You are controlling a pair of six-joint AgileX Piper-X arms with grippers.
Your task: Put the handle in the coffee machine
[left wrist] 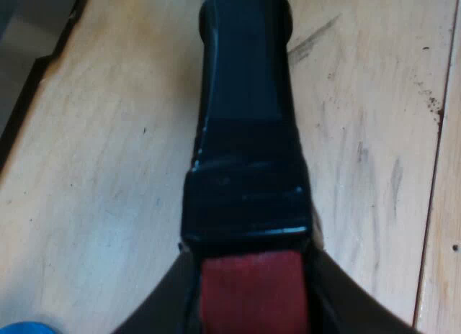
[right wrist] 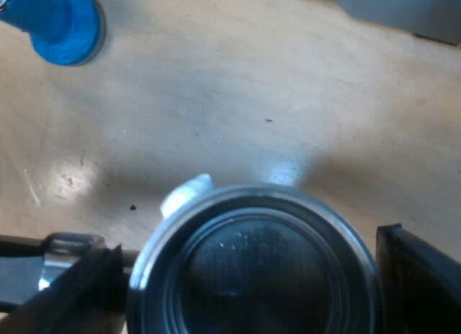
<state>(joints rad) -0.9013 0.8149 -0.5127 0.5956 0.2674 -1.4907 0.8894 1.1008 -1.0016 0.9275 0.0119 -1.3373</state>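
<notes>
Gripping the holder by its red-ended handle, the left tool has it over the table. The right tool flanks its metal cup; whether clamped, I cannot tell. Probably heavy, stiff, slick metal, so the handle suits holding.

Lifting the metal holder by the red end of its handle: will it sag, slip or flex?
Likely head-heavy: the metal holder carries its wide basket far from the red end, so it may droop. The dark handle looks glossy, so it is possibly slippery. All of it looks rigid; flexing seems unlikely.
</notes>
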